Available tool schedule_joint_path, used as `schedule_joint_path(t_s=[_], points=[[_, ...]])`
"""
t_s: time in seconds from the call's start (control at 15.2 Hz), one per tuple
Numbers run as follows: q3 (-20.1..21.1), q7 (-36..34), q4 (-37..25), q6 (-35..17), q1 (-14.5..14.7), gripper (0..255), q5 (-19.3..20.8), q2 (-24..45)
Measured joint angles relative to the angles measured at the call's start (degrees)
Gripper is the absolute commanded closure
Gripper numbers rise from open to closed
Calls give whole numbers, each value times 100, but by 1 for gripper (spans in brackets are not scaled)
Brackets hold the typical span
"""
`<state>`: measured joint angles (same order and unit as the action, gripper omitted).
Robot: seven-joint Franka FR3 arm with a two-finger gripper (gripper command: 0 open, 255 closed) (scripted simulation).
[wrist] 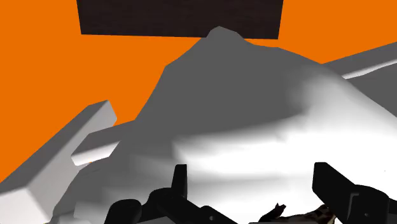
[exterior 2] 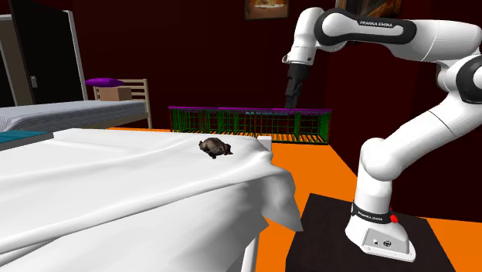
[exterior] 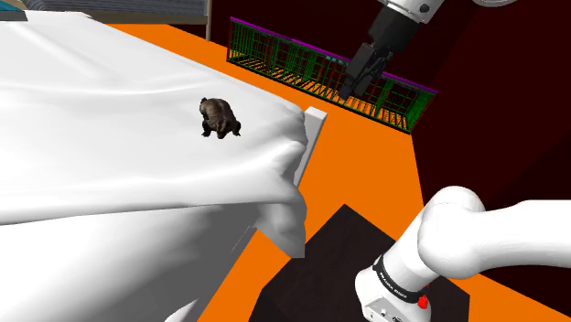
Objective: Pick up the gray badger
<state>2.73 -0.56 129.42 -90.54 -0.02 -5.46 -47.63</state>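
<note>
Above orange floor (exterior: pixel 366 174), beside bed (exterior: pixel 110 165), hanging high with tool (exterior: pixel 349 89) spread open, empty, probably keeping clearance before reaching badger (exterior: pixel 220 117).

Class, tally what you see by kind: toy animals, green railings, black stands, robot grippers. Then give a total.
Toy animal, the badger: 1
Green railing: 1
Black stand: 1
Gripper, open: 1
Total: 4

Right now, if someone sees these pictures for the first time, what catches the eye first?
The bright orange floor strikes first, beside a broad, rumpled white sheet. A small dark badger sits on the sheet near its corner, and the open black gripper hangs high up, well apart from it.
</note>
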Motion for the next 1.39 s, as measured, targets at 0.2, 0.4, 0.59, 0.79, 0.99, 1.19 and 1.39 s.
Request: schedule_joint_path(t_s=[0.2, 0.4, 0.59, 0.79, 0.99, 1.19, 1.39], points=[[139, -63, -97, -120, 19, 0, 18, 236], [490, -253, -271, -379, 60, 0, 68, 718], [850, -463, -544, -635, 75, 0, 184, 1319], [1209, -702, -842, -838, 76, 0, 367, 1908], [1559, -967, -1191, -1033, 61, 0, 637, 2579], [1899, -1274, -1634, -1111, 61, 0, 991, 3269], [2201, -1606, -2098, -1098, 108, 0, 1417, 3956]])
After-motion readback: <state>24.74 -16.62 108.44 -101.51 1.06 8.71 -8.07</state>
